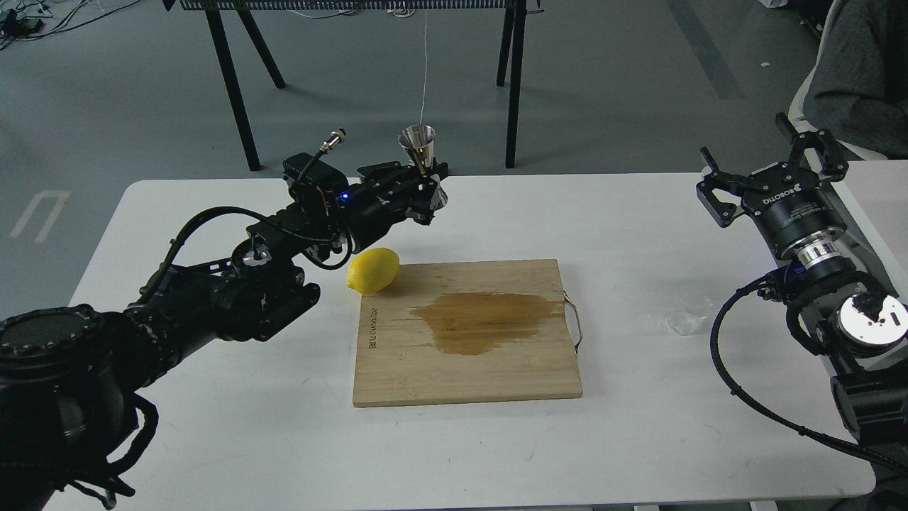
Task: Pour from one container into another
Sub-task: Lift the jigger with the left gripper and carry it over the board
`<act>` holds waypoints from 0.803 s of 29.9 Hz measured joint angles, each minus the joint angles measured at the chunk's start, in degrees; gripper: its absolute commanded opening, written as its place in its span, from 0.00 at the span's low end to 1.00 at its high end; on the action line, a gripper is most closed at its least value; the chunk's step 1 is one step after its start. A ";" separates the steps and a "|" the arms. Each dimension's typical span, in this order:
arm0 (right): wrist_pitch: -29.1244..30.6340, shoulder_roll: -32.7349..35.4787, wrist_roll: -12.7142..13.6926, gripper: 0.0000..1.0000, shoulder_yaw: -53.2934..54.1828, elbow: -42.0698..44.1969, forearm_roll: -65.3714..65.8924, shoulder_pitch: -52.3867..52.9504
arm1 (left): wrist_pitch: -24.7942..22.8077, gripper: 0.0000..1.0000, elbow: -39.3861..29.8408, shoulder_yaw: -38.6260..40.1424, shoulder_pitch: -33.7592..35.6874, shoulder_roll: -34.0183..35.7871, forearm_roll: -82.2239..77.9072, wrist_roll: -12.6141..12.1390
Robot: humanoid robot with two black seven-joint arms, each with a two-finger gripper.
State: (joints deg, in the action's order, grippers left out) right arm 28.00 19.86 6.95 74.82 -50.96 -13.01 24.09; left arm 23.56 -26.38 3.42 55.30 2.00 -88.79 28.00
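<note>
Jigger (421,162), shiny and upright, sits clamped in left pincer (425,193) near the worktop (213,426) far edge. Right pincer (777,167) gapes; clear cup (687,323) stands beside it

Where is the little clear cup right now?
In the head view the clear cup stands on the white table at the right, just past the cutting board's metal handle and below the open right claw, which is not touching it.

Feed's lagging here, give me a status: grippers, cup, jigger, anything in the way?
Left gripper shut on jigger, upright at the table's far edge. Right gripper open, empty. Clear cup on table, right of wet-stained cutting board. Lemon at board's corner.
</note>
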 measured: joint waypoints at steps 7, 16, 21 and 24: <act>0.00 0.74 0.00 0.99 -0.84 0.83 0.00 0.08 | 0.79 0.09 0.08 -5.93 -2.18 -1.96 -1.95 0.00; 0.00 0.79 0.00 0.99 -0.99 1.12 0.01 -0.10 | 4.09 0.09 0.36 -8.82 -7.34 -2.00 -2.64 0.00; 0.00 0.79 0.00 0.99 -1.00 1.13 0.01 -0.11 | 4.42 0.09 0.36 -8.95 -8.56 -2.00 -2.81 0.00; 0.00 0.79 0.00 0.99 -1.00 1.12 0.01 -0.17 | 4.45 0.09 0.37 -8.96 -9.35 -2.00 -2.88 0.00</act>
State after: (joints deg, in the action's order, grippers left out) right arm 28.00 20.65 6.95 73.82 -49.83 -13.00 23.92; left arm 28.01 -26.00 -5.54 45.95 0.00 -91.67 28.00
